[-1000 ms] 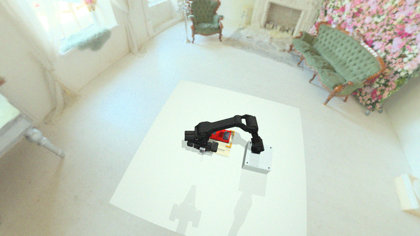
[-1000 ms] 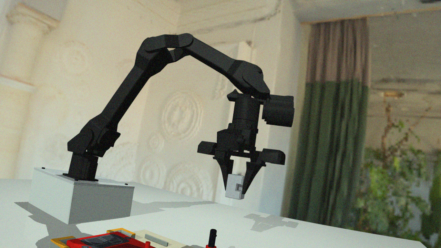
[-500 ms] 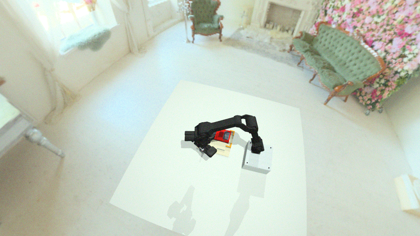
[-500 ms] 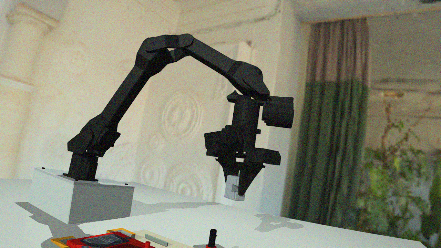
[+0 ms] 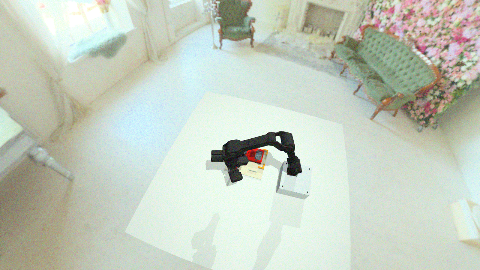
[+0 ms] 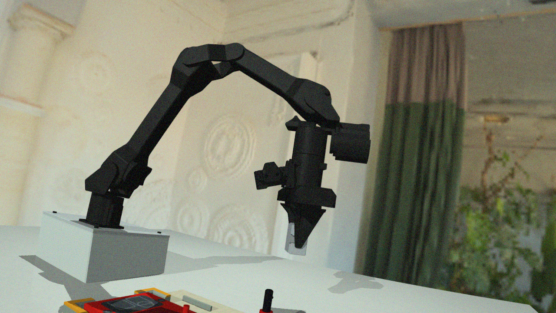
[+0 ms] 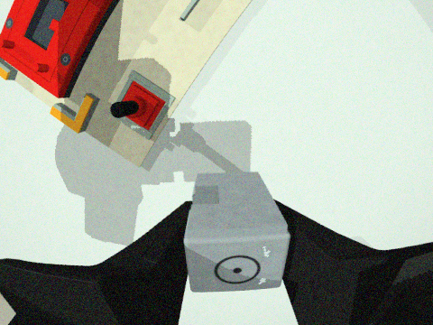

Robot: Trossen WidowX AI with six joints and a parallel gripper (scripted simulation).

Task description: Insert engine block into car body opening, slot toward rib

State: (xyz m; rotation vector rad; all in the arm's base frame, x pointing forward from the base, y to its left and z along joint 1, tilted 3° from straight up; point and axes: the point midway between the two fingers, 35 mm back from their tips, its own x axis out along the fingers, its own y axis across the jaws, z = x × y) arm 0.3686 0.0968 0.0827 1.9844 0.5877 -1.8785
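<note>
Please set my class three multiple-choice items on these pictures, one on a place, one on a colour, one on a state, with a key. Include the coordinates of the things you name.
1. Where is the engine block?
A) on the cream board
B) between the gripper's fingers
C) on the arm's base

2. What colour is the peg standing on the small red square?
A) black
B) green
C) white

3. How is the gripper?
A) wide open, with nothing in it
B) shut on nothing
C) closed on a block

Key:
1 B: the wrist view shows the grey engine block [image 6: 289,243] [image 7: 236,226] with a finger on either side.
2 A: the peg [image 6: 268,299] [image 7: 124,108] is plainly black against its red square [image 7: 155,113].
3 C: the fingers of the gripper [image 7: 229,208] press on the block's two sides.
</note>
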